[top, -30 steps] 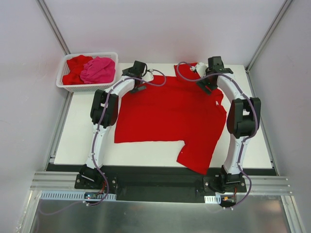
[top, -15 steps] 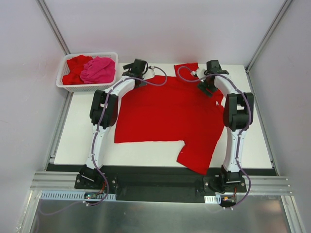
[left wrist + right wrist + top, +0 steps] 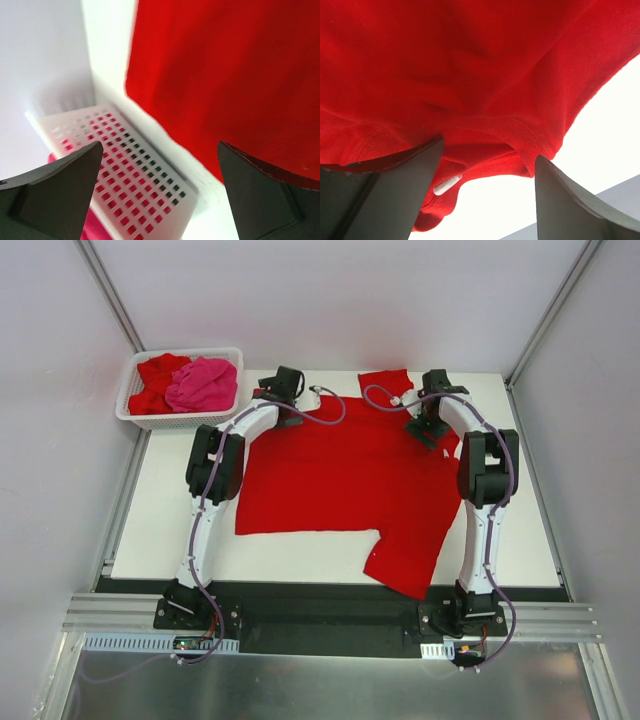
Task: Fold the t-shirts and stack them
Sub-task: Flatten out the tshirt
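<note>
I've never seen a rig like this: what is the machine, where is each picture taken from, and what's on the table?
Two robot arms are bolted at the near edge of the table, each ending in a two-finger gripper. The wide picture looks down from above and behind them; the other two come from wrist cameras, so the dark wedges are fingers. A red t-shirt lies spread on the white table. A white basket at the far left holds pink and red cloth. The left gripper is open and empty, near the basket. The right gripper is open, its fingers either side of the shirt's collar.
</note>
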